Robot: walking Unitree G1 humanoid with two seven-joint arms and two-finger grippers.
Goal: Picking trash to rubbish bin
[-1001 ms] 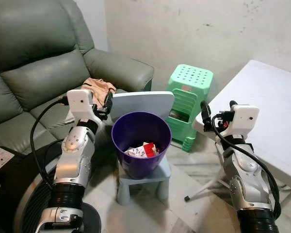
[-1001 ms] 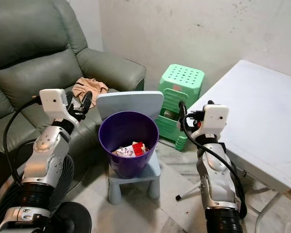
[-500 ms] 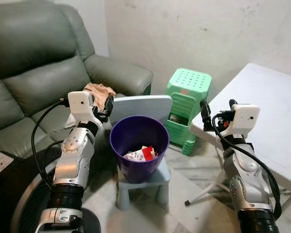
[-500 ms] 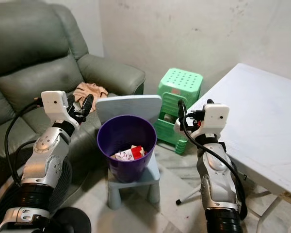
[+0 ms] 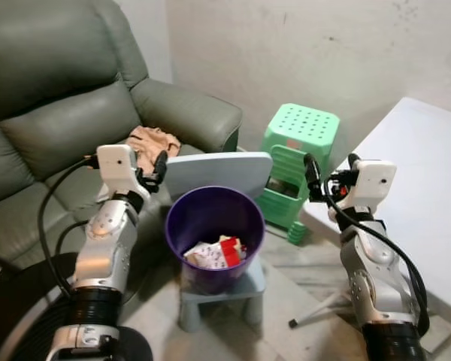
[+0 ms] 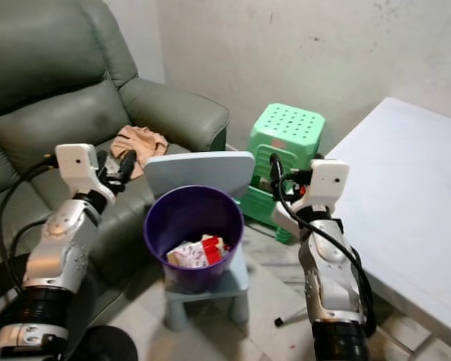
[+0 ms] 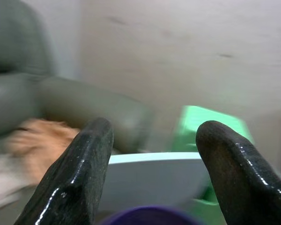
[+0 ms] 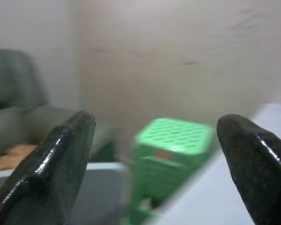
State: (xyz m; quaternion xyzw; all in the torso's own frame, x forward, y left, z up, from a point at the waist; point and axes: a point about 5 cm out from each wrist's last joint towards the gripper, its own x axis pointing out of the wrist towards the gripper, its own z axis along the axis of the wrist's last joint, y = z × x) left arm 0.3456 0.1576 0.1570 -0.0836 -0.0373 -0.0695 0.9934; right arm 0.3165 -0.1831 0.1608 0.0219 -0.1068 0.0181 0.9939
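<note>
A purple rubbish bin stands on a small pale blue chair, in front of its backrest. White and red packaging lies in the bottom of the bin. My left gripper hovers open and holds nothing, just left of the bin's rim and beside the backrest. My right gripper is open too and holds nothing, raised to the right of the bin near the table's corner. In the left wrist view the fingers frame the chair's backrest. The right wrist view looks between its fingers at the green stool.
A grey leather sofa fills the left, with a peach cloth on its seat. Stacked green plastic stools stand against the wall behind the bin. A white table runs along the right. Tiled floor shows around the chair.
The whole picture has shifted slightly, so the camera moved. Both arms keep the same raised pose with open fingers, and the trash in the bin lies as before.
</note>
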